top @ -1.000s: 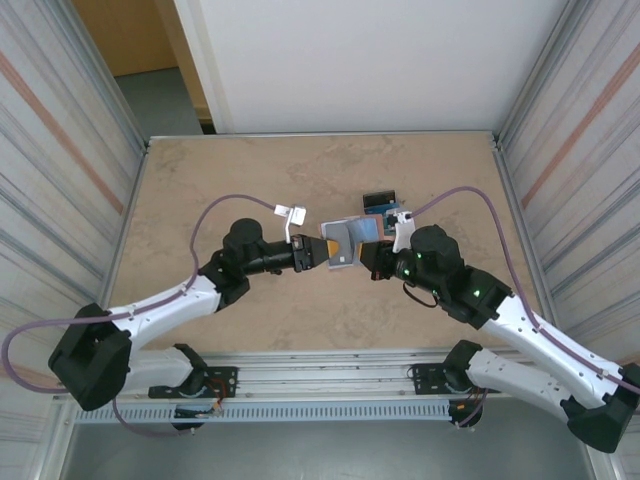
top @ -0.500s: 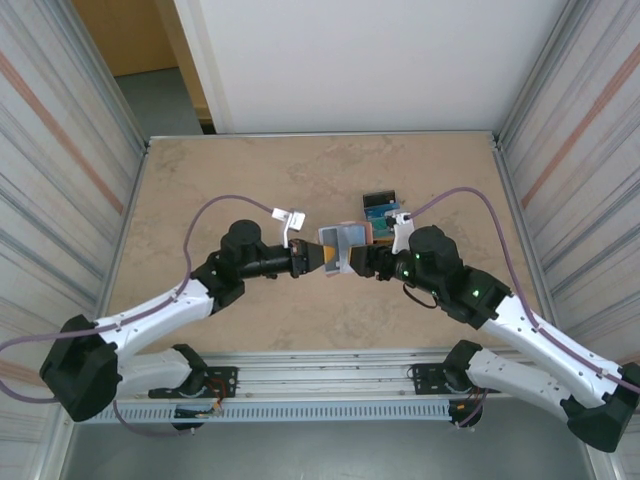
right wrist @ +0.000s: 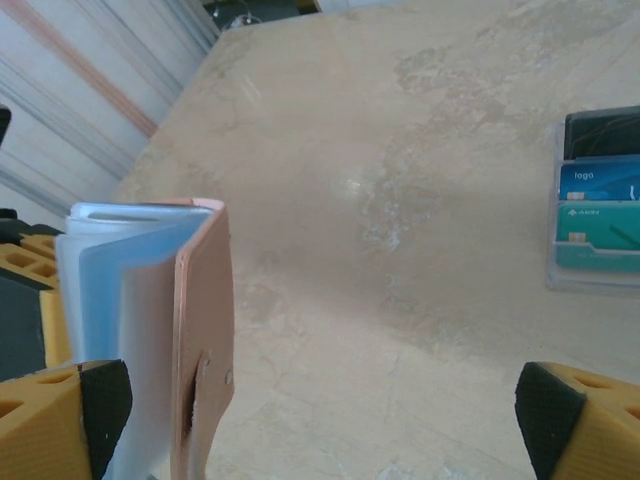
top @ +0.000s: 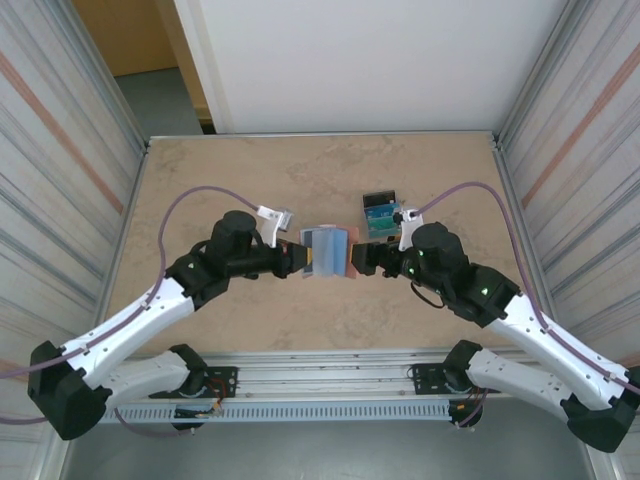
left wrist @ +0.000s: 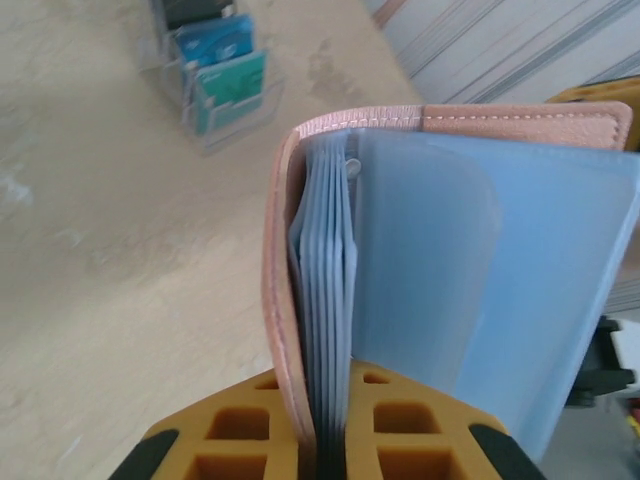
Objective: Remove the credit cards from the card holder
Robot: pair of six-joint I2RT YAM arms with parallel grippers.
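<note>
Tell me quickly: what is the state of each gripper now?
Left gripper: shut on the card holder.
Right gripper: open, holding nothing.

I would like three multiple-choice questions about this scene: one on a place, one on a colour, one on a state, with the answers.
1. Where does the clear stand rest?
A) on the table
B) on the floor
C) on top of an arm

2. What colour are the inside panels of the card holder?
A) green
B) light blue
C) red

3. How is the right tool?
A) shut on the card holder
B) shut on the clear stand
C) open

Answers:
1 A: it stands upright on the table.
2 B: the leaves look pale blue in both wrist views.
3 C: its fingers stand wide apart.
</note>
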